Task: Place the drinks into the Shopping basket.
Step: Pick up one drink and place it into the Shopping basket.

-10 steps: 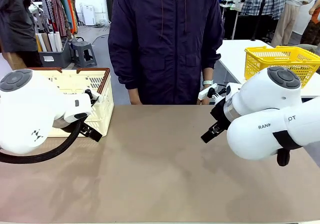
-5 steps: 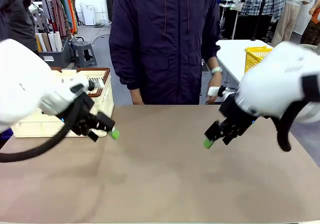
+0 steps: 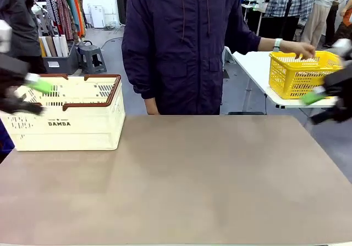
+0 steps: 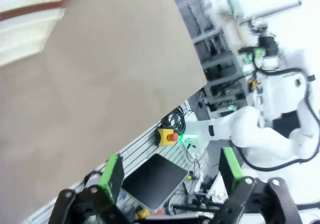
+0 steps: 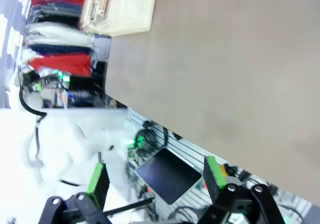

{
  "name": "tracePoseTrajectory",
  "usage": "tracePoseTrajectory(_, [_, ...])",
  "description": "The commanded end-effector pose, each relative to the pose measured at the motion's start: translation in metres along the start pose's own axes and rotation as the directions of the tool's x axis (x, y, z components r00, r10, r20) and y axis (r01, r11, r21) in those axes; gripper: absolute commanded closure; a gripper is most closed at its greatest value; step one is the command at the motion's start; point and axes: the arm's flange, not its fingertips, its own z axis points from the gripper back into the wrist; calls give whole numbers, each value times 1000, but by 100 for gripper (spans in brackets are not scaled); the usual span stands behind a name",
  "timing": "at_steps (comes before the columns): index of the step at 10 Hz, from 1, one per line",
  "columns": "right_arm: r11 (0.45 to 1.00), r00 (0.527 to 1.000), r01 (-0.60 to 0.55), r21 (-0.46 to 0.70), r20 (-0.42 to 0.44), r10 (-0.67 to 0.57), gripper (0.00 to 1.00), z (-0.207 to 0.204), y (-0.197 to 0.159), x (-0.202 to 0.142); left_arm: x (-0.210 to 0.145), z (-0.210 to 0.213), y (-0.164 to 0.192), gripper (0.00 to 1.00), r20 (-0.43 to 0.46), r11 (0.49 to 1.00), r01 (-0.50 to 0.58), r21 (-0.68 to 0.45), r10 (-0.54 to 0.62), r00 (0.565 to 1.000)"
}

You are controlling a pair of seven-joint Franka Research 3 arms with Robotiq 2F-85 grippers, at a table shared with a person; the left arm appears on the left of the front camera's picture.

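Note:
The cream Shopping basket with a brown rim and "DAMDA" print stands at the table's far left; its corner also shows in the left wrist view and it lies at the top of the right wrist view. The drinks are out of view. My left gripper hangs at the picture's left edge, in front of the basket's left end, open and empty, with its green pads spread in the left wrist view. My right gripper sits at the right edge, off the table's corner, also open and empty.
A person in a dark jacket stands at the far side, one hand reaching into a bright yellow mesh basket on a white side table. The brown tabletop is bare across its middle and front.
Both arms have swung up and outward from over the table to the picture's edges, uncovering the basket. The person's hand has moved to the yellow basket.

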Motion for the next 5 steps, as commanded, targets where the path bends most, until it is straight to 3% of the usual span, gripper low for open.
tracePoseTrajectory(1, [987,993,97,130,53,-105,0,46,-57,-10,-12,73,59,0,49,995,-97,-31,98,994])
tracePoseTrajectory(2, [974,982,139,179,101,-159,0,65,-82,-20,-26,105,84,0,131,987,-139,-86,150,980])
tracePoseTrajectory(4, [929,928,211,303,237,-288,0,99,-140,-47,-71,161,149,0,308,947,-276,-165,315,898])
tracePoseTrajectory(5, [920,916,240,311,242,-321,0,95,-155,-53,-81,169,173,0,358,929,-296,-220,360,862])
